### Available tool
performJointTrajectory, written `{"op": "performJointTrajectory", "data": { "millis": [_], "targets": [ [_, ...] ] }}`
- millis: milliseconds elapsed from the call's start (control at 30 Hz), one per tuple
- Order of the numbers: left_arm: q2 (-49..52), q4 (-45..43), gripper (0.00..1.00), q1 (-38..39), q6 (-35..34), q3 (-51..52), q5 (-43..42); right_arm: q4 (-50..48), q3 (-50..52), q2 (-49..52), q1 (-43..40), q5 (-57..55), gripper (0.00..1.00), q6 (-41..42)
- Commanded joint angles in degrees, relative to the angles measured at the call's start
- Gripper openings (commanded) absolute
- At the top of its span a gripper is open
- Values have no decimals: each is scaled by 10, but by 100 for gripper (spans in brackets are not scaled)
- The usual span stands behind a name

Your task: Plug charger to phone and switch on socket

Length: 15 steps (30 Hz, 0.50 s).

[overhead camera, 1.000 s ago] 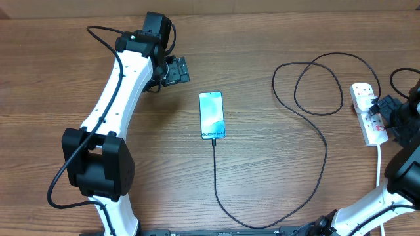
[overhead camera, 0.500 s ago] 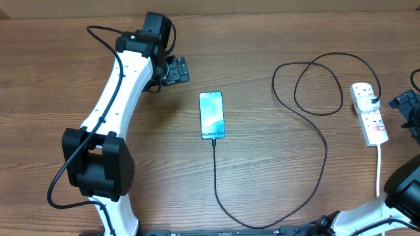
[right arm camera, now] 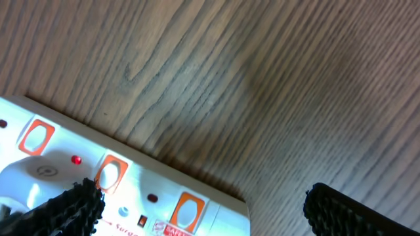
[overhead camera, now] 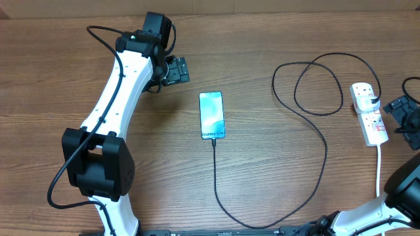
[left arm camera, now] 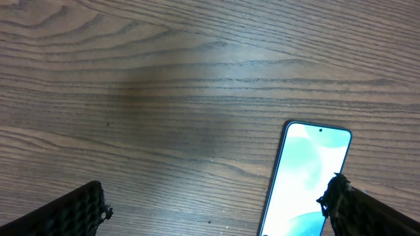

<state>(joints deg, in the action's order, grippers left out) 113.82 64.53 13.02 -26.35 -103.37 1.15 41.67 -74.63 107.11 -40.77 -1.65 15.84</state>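
Overhead: right fingers (overhead camera: 398, 106) sit just beside the white elongated power-strip socket (overhead camera: 369, 113), having come off it within the last second; the switch press is probably done. The long thin black charger cable (overhead camera: 325, 147) meets the lower end of the slim teal-screened phone (overhead camera: 211, 115), which lies mid-bench (overhead camera: 52, 65) and is marked "Galaxy S24".
Left wrist: left fingers (left arm camera: 72, 213) wide apart, empty, to the left of the phone (left arm camera: 302, 177).
Right wrist: fingers apart, empty; the socket (right arm camera: 197, 196) shows a red dot (right arm camera: 77, 159) and the print "Surge".

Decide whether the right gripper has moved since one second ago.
Yes. The right gripper was over the socket then. It now sits clear of the socket, nearer the right edge of the overhead view.
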Motion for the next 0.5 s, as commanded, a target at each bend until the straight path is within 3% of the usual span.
{"op": "performJointTrajectory", "data": {
  "millis": [0, 467],
  "targets": [
    [-7, -1, 100, 1, 11, -3, 7, -17, 17, -6, 2, 10, 100, -9],
    [-7, -1, 100, 1, 11, -3, 7, -29, 24, -6, 2, 14, 100, -9]
  ]
}}
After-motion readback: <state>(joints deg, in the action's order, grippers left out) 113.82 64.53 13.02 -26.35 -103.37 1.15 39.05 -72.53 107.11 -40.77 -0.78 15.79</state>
